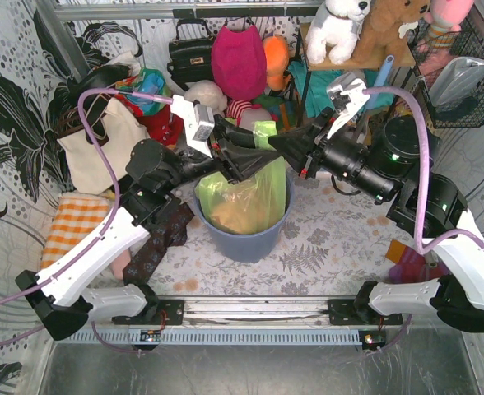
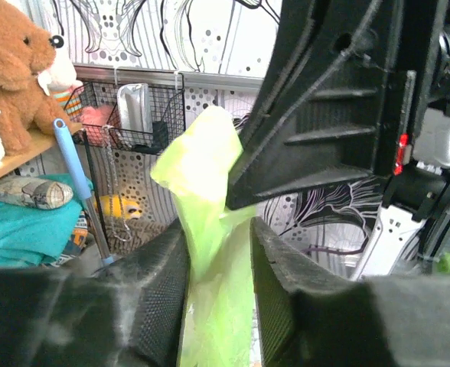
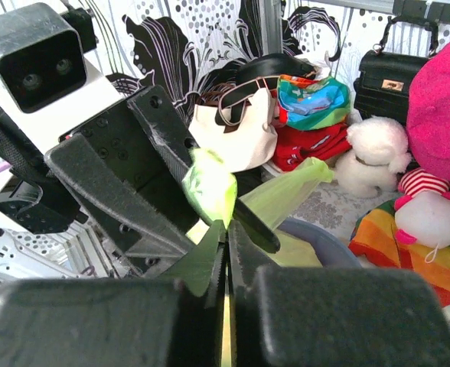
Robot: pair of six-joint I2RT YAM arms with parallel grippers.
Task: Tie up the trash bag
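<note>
The trash bag [image 1: 246, 202] is lime-green and sits in a blue-grey round bin [image 1: 250, 243] at mid table. Its top is drawn up into a flap [image 1: 264, 133] above the bin. My left gripper [image 1: 262, 158] reaches in from the left. In the left wrist view [image 2: 219, 229] its jaws stand apart with the bag's neck [image 2: 202, 153] loose between them. My right gripper [image 1: 276, 146] comes from the right and meets it tip to tip. In the right wrist view [image 3: 226, 229] it is shut on a thin fold of the bag [image 3: 290, 191].
A white tote bag [image 1: 102, 148], a black handbag [image 1: 191, 53], a pink bag [image 1: 239, 58] and plush toys [image 1: 341, 29] line the back. An orange checked cloth [image 1: 73, 222] and a dark cloth [image 1: 160, 239] lie left of the bin. A wire basket [image 1: 464, 66] hangs at the right.
</note>
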